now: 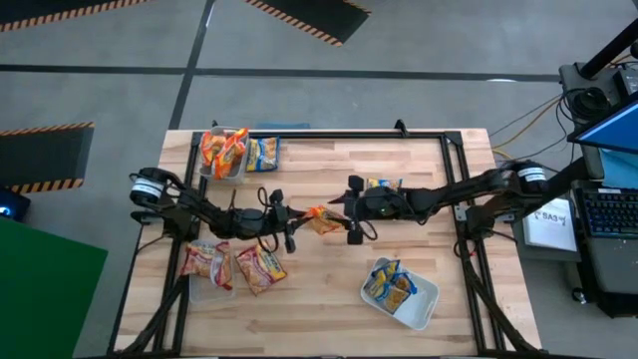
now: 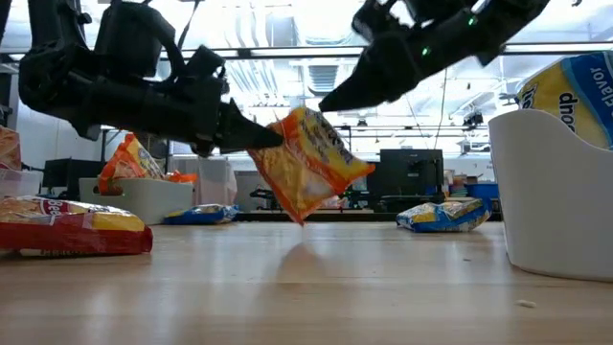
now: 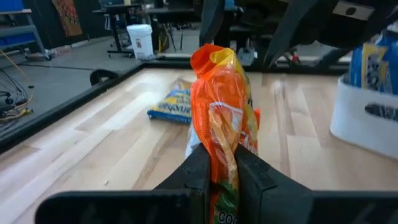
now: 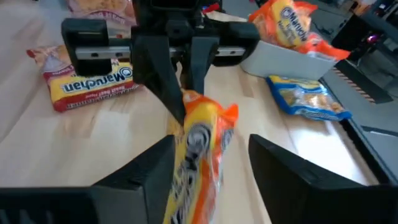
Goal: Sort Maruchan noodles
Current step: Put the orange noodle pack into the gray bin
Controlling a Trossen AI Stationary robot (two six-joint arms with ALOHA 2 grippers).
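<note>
Between the two sets of jaws, seen from above, an orange noodle packet [image 1: 321,219] is held over the middle of the surface [image 1: 329,289]: the left gripper [image 1: 292,225] is clamped on one end of it, while the right gripper [image 1: 349,211] stands at the other end with its jaws apart. At table height the packet [image 2: 308,163] is seen hanging tilted and clear of the surface, pinched only at its upper corner by the left gripper [image 2: 257,137], with the right gripper [image 2: 337,99] just above it; a slip could be expected from so small a hold on crinkly plastic, and the packet could be dropped short of its tub. Past the left jaws, which are closed on the crimped edge, the packet [image 3: 222,118] is shown edge-on, and only the letters "CO" can be made out near them. Between the parted right jaws the same packet [image 4: 200,149] is seen; were they drawn back crookedly, it could be snagged and pulled from the left hold. Beyond them, "Maruchan" can be read upside down on a red packet [image 4: 90,78], and partly on an orange one [image 4: 289,18] in a white tub [image 4: 280,59].
</note>
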